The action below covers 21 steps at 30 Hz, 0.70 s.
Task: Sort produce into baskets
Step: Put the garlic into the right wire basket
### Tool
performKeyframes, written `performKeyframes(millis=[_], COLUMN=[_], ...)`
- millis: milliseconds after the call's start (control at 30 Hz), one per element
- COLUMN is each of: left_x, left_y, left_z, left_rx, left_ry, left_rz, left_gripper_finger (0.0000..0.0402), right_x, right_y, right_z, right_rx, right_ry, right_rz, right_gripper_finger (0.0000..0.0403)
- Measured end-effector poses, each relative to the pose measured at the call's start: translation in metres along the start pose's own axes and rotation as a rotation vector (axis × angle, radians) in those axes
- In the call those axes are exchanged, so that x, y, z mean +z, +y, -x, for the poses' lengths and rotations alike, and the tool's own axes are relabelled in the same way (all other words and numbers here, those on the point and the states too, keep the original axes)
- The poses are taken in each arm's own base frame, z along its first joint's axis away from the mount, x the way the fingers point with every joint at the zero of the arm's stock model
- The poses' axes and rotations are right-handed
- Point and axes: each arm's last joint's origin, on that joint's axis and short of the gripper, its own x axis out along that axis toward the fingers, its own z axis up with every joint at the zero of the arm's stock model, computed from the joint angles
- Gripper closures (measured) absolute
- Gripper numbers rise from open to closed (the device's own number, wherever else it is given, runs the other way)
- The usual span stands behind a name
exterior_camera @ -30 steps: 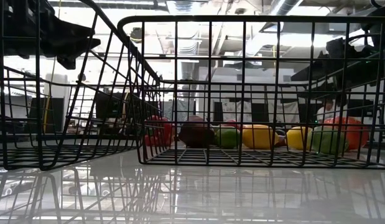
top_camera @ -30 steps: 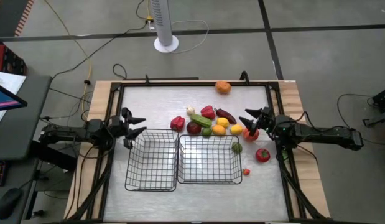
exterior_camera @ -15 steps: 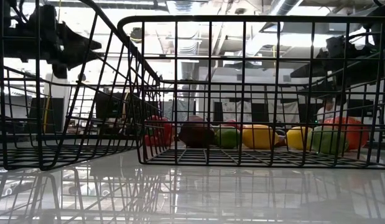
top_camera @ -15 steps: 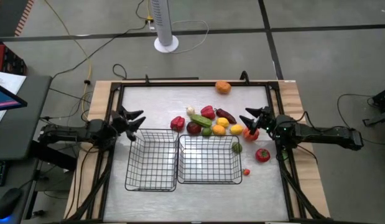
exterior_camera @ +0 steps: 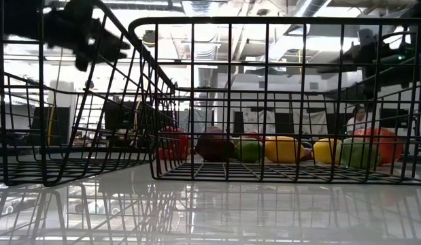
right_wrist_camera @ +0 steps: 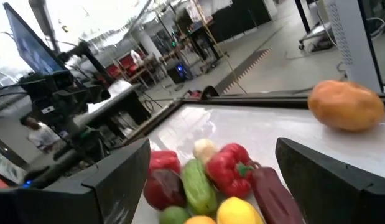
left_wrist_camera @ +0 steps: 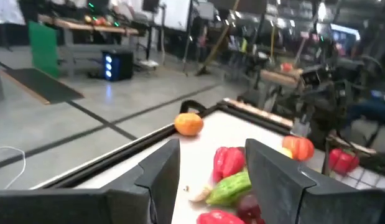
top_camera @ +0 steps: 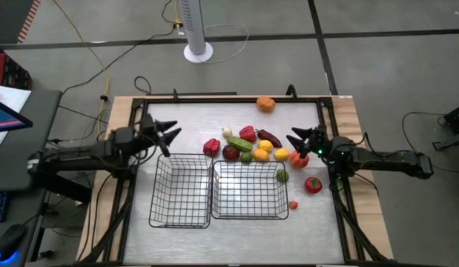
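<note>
The produce lies in a pile on the table beyond the two black wire baskets: red peppers, a green cucumber, a yellow lemon, a dark purple eggplant. An orange lies alone near the far edge. A tomato, a green fruit and a small red fruit lie right of the right basket. The left basket stands beside it; both hold nothing. My left gripper is open above the left basket's far left corner. My right gripper is open at the pile's right end.
The table has a dark raised frame around its edge. The baskets stand side by side, touching, at the table's middle. Bare tabletop lies between the left gripper and the pile. A fan stand and cables lie on the floor beyond.
My left gripper has gone up and toward the table's far edge and right, from beside the left basket toward the produce pile, staying open. My right gripper has risen a little and stays open by the pile. No produce has moved.
</note>
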Motion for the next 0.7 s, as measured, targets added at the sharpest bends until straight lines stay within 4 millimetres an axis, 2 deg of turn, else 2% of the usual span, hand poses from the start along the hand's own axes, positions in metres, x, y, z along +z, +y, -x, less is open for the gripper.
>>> performKeyframes(millis=[167,300,467,533,700], left_x=[0.01,0.016,0.025,0.029,0.038], left_y=[-0.004,-0.007,-0.013,-0.014,-0.013], left_z=[-0.021,-0.037,-0.061,-0.07,-0.096], left_rx=[0.047,0.102,0.029,0.05,0.125], left_ry=[0.171,0.205,0.336,0.391,0.488], left_rz=[-0.096,-0.123,-0.157,-0.17,-0.215], left_gripper_finger=[0.0233,0.0233,0.0233,0.0232,0.0204], right_x=[0.004,0.004,0.001,0.001,-0.001], right_y=[0.005,0.008,0.01,0.011,0.014], right_z=[-0.001,-0.004,-0.008,-0.011,-0.017], right_rx=[0.045,0.104,0.12,0.123,0.137], right_ry=[-0.04,-0.017,-0.001,-0.008,-0.014], right_rz=[0.009,0.028,0.072,0.091,0.126], right_gripper_finger=[0.0028,0.0032,0.0034,0.0032,0.0026])
